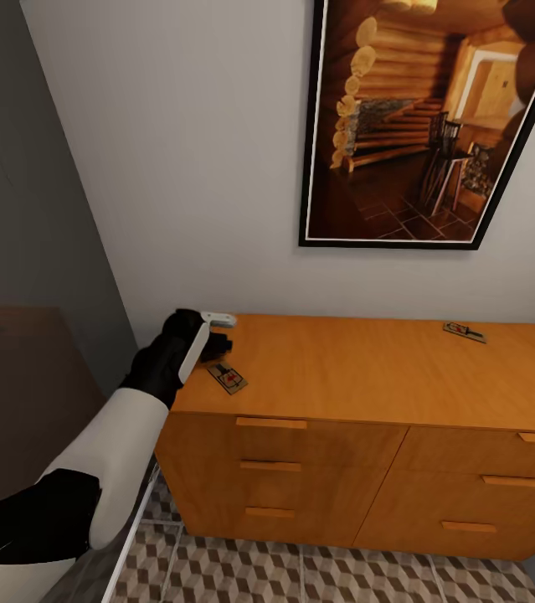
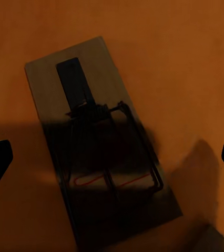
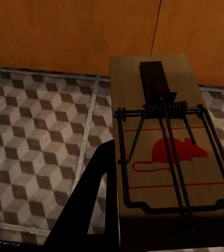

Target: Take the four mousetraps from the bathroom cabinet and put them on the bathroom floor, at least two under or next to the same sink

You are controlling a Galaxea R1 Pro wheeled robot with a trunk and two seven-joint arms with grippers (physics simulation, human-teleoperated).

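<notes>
Two mousetraps lie on the top of the cabinet (image 1: 342,377): one mousetrap (image 1: 228,378) near its left end, another mousetrap (image 1: 465,332) at the back right. My left gripper (image 1: 217,343) hovers just above the left one. In the left wrist view that mousetrap (image 2: 99,142) lies flat in shadow between the spread fingers, so my left gripper (image 2: 112,160) is open. A further mousetrap (image 3: 167,131) with a red mouse print is clamped in my right gripper (image 3: 169,152), held low above the bathroom floor (image 3: 38,147) in front of the cabinet (image 3: 70,31).
A large framed picture (image 1: 426,126) hangs on the white wall above the cabinet. A grey panel (image 1: 24,209) stands to the left of my left arm. Cube-patterned floor tiles (image 1: 300,578) run along the base of the drawers (image 1: 275,465).
</notes>
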